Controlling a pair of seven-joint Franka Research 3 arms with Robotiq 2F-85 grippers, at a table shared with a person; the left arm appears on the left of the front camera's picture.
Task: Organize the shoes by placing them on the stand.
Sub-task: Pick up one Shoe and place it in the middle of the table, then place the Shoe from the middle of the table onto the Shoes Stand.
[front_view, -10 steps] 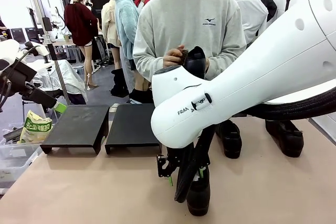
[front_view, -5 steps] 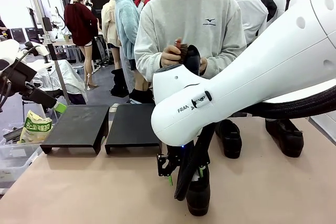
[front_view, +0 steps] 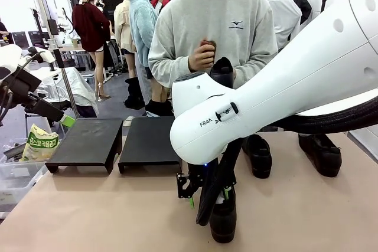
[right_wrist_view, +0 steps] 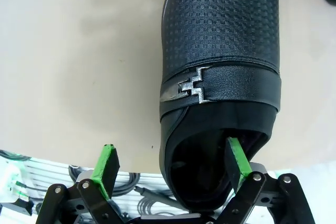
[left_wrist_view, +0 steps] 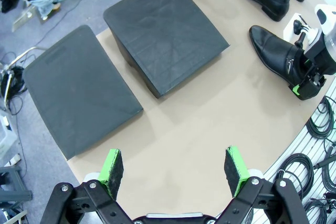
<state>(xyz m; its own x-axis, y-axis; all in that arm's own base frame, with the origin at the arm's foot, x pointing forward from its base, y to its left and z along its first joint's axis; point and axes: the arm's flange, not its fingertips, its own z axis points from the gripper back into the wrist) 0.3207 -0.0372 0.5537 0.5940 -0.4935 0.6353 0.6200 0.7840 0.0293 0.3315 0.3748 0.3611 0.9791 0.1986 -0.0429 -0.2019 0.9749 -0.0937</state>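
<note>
One black shoe with a silver buckle lies on the table near its front edge, also seen as the shoe. My right gripper is open over its heel: one green finger reaches into the shoe's opening and the other stands outside its side wall. The person holds a second shoe at chest height in one hand and a brush in the other. Two more shoes stand on the table at the right. My left gripper hangs open above the table, near two black stands.
The two stands sit side by side at the table's far left. A snack bag rests in a clear bin off the left edge. Cables lie beyond the table's near edge.
The person has lifted the hand with the brush off the held shoe. My right gripper has stayed at the shoe on the table.
</note>
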